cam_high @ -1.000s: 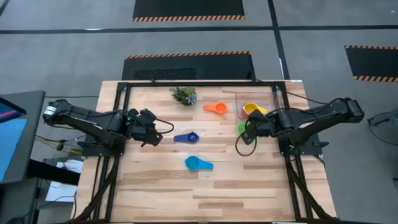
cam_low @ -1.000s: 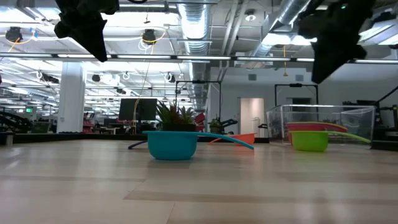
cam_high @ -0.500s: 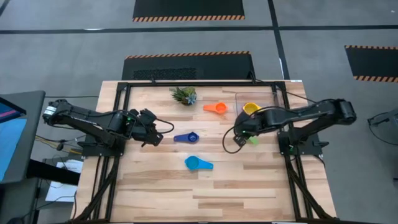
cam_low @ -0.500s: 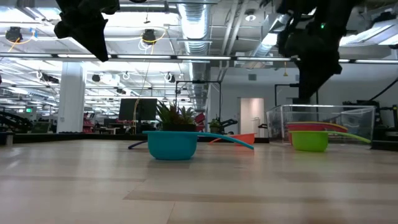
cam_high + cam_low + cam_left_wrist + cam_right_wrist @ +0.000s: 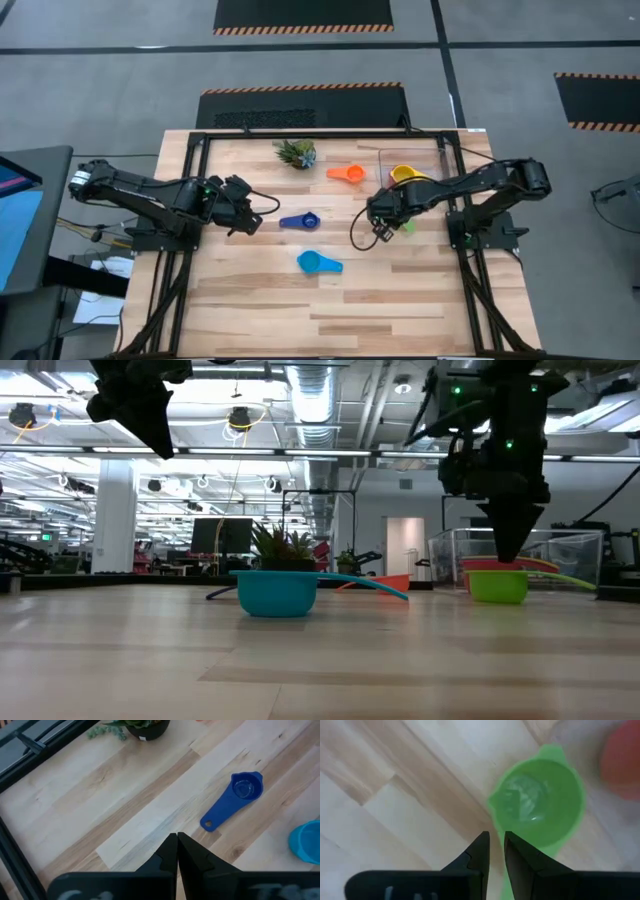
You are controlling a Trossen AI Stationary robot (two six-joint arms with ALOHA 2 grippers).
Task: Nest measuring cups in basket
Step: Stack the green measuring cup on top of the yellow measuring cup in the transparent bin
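Right wrist view: right gripper [image 5: 496, 851], jaws narrowly parted and empty, hovers above green cup [image 5: 540, 802]; left gripper [image 5: 177, 851] closed, empty.

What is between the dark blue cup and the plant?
Nothing: the high view shows only bare table between the dark blue cup and the plant.

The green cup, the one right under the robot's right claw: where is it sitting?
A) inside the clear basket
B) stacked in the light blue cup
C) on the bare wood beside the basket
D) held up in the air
C: the green cup rests on the wooden table beside the basket, with the right gripper hanging above its rim.
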